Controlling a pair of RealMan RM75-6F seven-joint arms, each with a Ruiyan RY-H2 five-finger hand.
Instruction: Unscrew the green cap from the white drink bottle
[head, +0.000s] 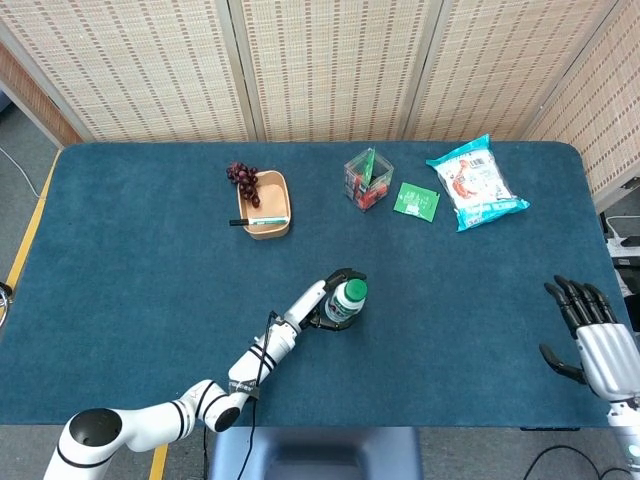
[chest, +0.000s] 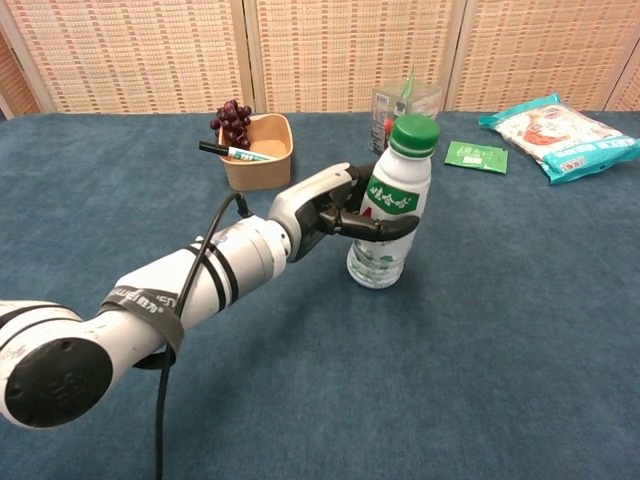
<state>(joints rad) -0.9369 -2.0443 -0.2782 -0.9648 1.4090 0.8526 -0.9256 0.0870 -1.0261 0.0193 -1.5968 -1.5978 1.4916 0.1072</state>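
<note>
The step in hand is securing the bottle (chest: 390, 215), which stands near the middle of the table (head: 140, 230), tilted slightly right. The left hand (chest: 335, 208) wraps its fingers around the bottle's body below the green cap (chest: 414, 133). The right hand (head: 592, 340) hangs at the table's right edge, fingers spread, holding nothing. Next, that hand likely must reach the cap and twist.

Left hand (chest: 340, 208) fingers wrap behind white drink bottle (chest: 388, 215), hidden there. Right hand (head: 592, 342) cut by head view's edge, absent from chest view. Clear box (chest: 404, 105) contents unreadable, partly behind green cap (chest: 414, 134).
</note>
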